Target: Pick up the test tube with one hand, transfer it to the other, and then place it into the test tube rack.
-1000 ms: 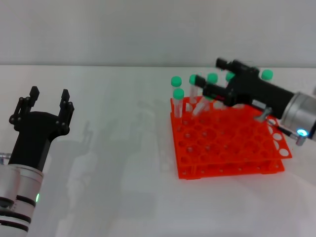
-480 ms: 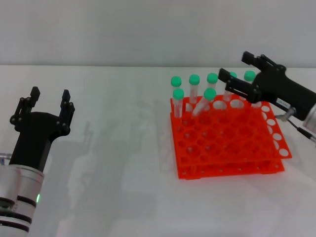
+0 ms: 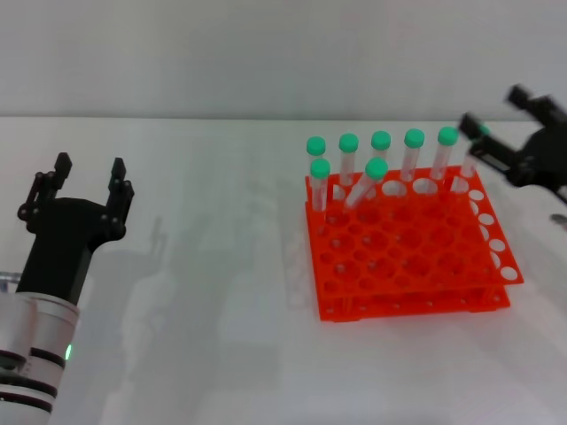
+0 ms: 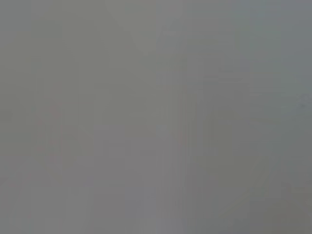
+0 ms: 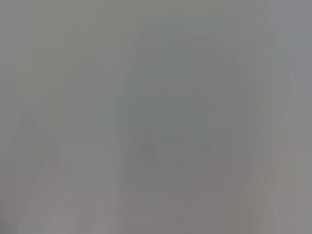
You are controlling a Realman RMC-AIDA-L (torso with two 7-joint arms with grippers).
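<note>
White surface (image 3: 204,292): near me my left claw (image 3: 86,181) hovers, fingers apart, holding nothing; farther, the orange rack (image 3: 407,252) holds green-capped tubes, one tube (image 3: 365,181) leaning; my right claw (image 3: 509,133), fingers apart, hangs beside its far corner
</note>
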